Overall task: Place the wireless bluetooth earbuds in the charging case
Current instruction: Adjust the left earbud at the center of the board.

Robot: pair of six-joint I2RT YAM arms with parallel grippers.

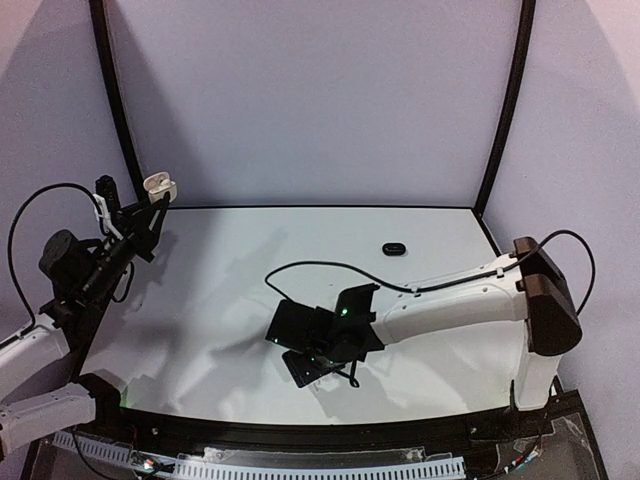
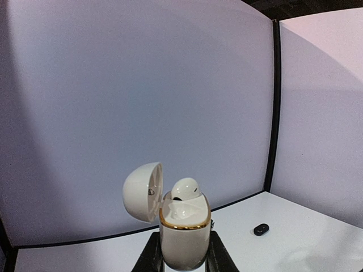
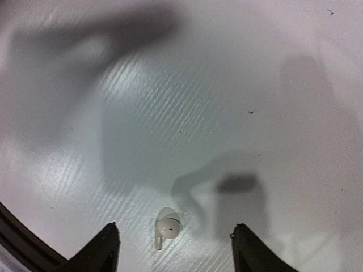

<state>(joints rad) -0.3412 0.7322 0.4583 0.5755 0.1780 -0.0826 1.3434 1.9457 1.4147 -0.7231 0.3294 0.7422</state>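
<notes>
Spread wide and gripping nothing, the right claw (image 3: 174, 243) hangs low over the white table (image 1: 230, 300) toward the middle of its near edge, one black finger on either side of a loose white earbud (image 3: 168, 226) that lies flat on the table with its short stem pointing at the camera. Above the far left corner, the left claw (image 2: 184, 260) is clamped on the sides of the white charging case (image 2: 182, 241), held upright in the air with its lid (image 2: 142, 191) swung open; a second white bud (image 2: 185, 188) sits in one pocket, and the pocket beside it looks vacant. A small black oval item (image 1: 392, 248) rests near the far right corner; whether it is a bud or a case cannot be told. The loose earbud looks featherlight, hard and glossy, likely to skid or pop out of a hard squeeze, so a gentle pinch across its rounded body, not the thin stem, seems the safest hold.
</notes>
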